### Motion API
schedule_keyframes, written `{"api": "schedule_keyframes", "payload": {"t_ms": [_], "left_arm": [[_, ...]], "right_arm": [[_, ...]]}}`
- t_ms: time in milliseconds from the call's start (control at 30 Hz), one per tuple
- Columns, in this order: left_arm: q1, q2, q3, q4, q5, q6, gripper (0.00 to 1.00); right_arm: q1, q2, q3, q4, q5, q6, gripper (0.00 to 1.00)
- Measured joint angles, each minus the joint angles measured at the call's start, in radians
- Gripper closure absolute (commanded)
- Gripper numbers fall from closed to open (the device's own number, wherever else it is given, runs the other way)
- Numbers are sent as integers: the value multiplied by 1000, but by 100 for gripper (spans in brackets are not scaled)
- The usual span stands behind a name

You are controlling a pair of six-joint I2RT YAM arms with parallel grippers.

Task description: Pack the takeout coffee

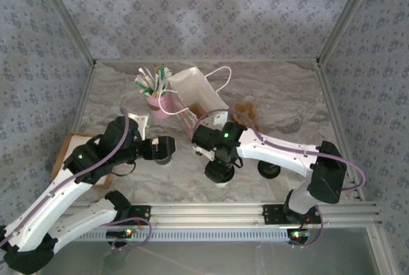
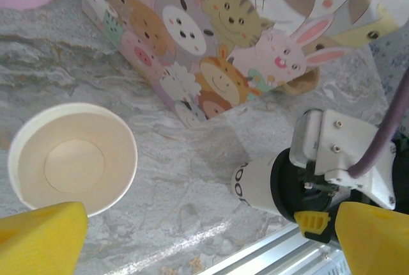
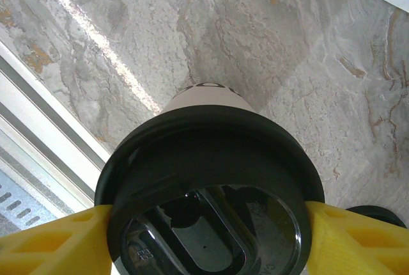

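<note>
Left claw [image 2: 206, 240]: spread wide and pinching nothing, poised over the open paper cup.
Open paper cup [image 2: 71, 158]: upright and empty on the marbled worktop [image 1: 291, 96], between the yellow fingers [image 2: 39, 236] in the left wrist view.
Right claw [image 3: 208, 224]: pinching the lidded coffee cup [image 3: 204, 179], with one finger pressed to each side of its black lid.
Lidded coffee cup: near the front rail, right of the open paper cup. I cannot tell whether its base touches the worktop.
Gift bag [image 2: 211, 38]: printed with cartoon animals, has white handles, and stands open-mouthed behind both cups.
Pink cup [image 1: 155, 103]: holds straws and stirrers, just left of the bag.
Loose black lid [image 1: 270, 170]: lies beside the right arm.
</note>
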Motion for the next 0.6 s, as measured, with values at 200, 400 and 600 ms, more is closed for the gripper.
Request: {"api": "schedule_keyframes", "payload": {"t_ms": [200,400,600], "left_arm": [[0,44,148,-23,-89,27,1],[34,219,400,-58,-148,99,0],[130,473,629,-66,-104,164,0]], "right_arm": [[0,-30,0,-10,1,5,29],[-11,-128,5,-64,23,43,30],[-90,-220,35,-151,99,114,31]]}}
